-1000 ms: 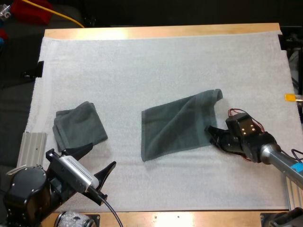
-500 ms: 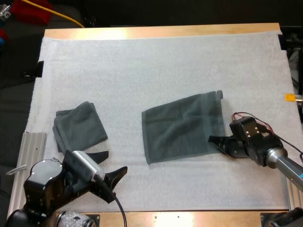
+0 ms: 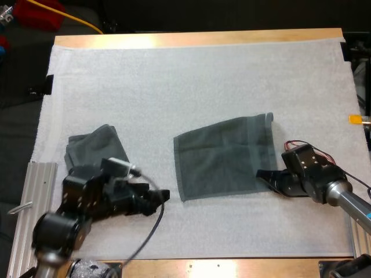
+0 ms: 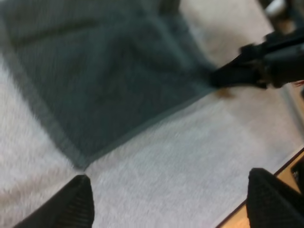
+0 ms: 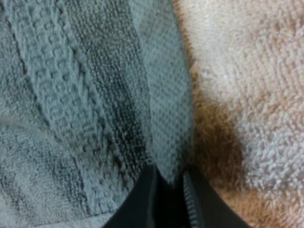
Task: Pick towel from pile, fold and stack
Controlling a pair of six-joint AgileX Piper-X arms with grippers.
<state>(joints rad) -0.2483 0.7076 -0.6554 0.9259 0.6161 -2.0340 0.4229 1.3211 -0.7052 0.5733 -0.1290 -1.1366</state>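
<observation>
At the centre of the mat (image 3: 174,87) the spread towel (image 3: 223,156) lies flat, with the right gripper (image 3: 261,174) pinched narrow on its near right corner hem. The left gripper (image 3: 157,200) is wide, holds nothing and hovers just short of the near left corner. Risks: the right pinch looks to catch only thin hem, so a fast lift could slip it out; the left could close on mat pile or off-corner and skew the fold. The 2nd towel (image 3: 87,149) sits close by the left arm and could get dragged. The far half of the mat is open for folding; the right arm is near the mat's right edge
</observation>
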